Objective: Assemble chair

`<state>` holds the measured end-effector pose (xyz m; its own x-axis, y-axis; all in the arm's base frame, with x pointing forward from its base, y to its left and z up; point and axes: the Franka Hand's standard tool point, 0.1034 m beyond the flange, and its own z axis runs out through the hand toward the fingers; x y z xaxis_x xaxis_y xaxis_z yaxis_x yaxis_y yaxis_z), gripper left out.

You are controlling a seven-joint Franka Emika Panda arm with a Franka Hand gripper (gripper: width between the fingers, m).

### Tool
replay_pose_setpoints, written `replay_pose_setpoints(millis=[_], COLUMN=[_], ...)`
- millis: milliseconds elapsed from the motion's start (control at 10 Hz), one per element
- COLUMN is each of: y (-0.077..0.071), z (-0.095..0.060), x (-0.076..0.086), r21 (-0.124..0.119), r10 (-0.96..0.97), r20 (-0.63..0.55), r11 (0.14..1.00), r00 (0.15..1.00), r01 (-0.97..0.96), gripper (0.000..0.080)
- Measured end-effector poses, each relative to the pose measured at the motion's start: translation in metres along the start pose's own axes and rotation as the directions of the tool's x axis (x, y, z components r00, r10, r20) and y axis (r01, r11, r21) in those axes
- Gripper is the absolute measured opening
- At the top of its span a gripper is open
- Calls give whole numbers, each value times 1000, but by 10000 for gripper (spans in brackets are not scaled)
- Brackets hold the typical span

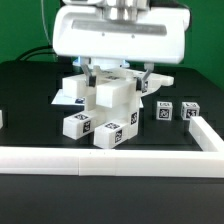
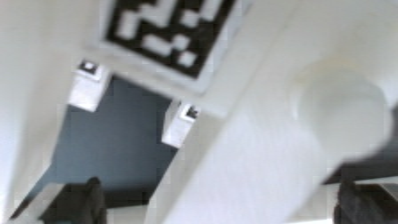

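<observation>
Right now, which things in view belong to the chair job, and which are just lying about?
Job in hand:
- stacked chair parts, under the open jaws
- two small tagged blocks, at the exterior view's right

Lying about:
- rail along the front
- table

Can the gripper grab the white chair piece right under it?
Probably yes. The gripper is open and hangs right above the chair piece, and nothing sits between them to block it.
</observation>
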<state>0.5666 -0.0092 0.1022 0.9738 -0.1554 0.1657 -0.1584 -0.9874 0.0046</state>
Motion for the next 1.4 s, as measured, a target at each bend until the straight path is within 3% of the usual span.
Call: replay_pose_setpoints(millis=[300, 700, 1000, 1100, 1400], y=[6, 6, 22, 22, 23], z=[-24, -21, -31, -37, -33], x=[3, 3, -6, -10, -11], r21=[27, 25, 51, 56, 54], r10=[-16, -21, -280, -314, -340], r20=[55, 49, 33, 27, 34], r11=[1000, 999, 959, 948, 940], r00=[998, 999, 960, 949, 940], r01=[14, 20, 278, 312, 338], gripper=[649, 649, 649, 649, 649])
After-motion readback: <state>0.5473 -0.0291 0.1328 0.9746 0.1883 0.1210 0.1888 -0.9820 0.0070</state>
